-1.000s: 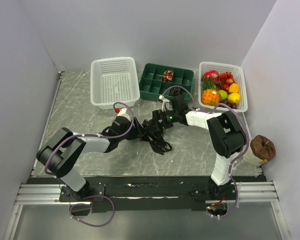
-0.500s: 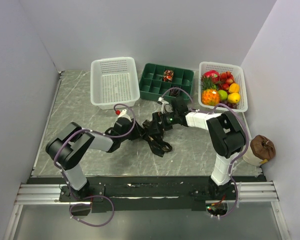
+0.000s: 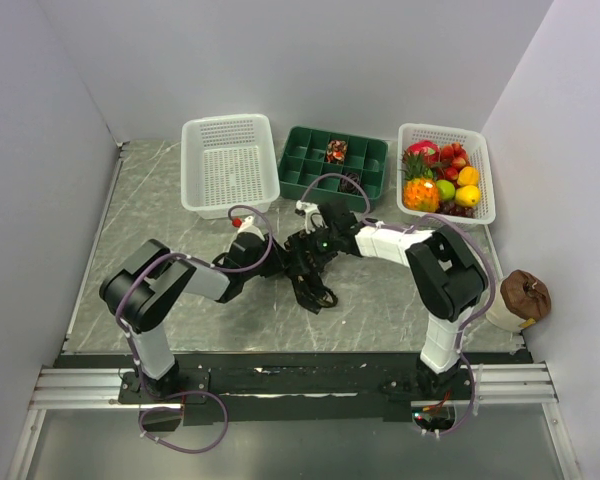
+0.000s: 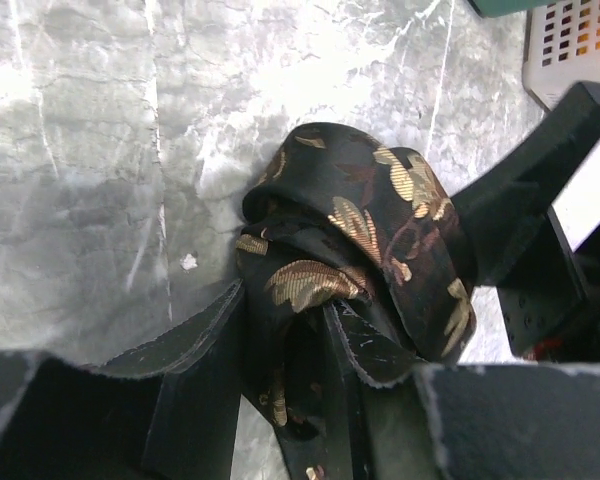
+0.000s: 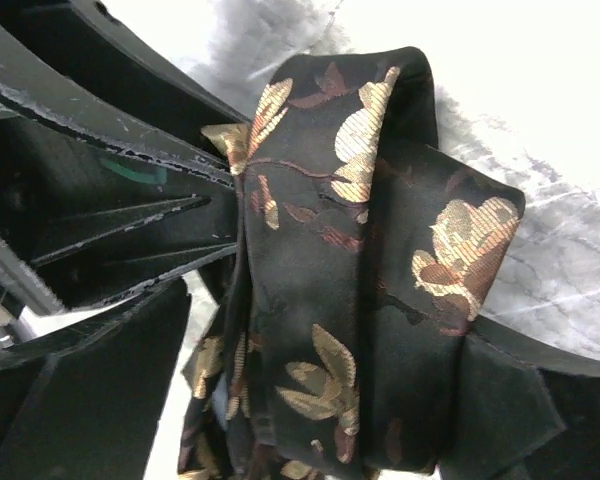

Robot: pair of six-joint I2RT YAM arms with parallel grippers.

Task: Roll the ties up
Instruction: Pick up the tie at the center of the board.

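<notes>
A black tie [image 3: 312, 281] with gold and brown flowers lies bunched mid-table, partly wound into a loose coil [image 4: 360, 225]. My left gripper [image 3: 283, 262] comes in from the left, and in the left wrist view the left gripper [image 4: 285, 320] is part open around the tie's inner folds. My right gripper [image 3: 306, 247] meets it from the right. In the right wrist view the right gripper [image 5: 325, 335] stands wide around the coil [image 5: 380, 250]; its right finger [image 5: 510, 400] touches the fabric, and a gap shows beside its left finger [image 5: 80, 400]. Two small rolled ties sit in the green tray, one reddish [image 3: 336, 151] and one dark [image 3: 350, 182].
At the back stand a white basket [image 3: 228, 165], the green compartment tray [image 3: 305, 170] and a white basket of fruit [image 3: 477, 160]. A brown object [image 3: 525, 295] sits at the right edge, on the table. Purple cables loop over both arms.
My left gripper has partly closed around the tie. The right gripper and the tie bunch have shifted a little to the left, and the left arm's elbow has swung inward.
</notes>
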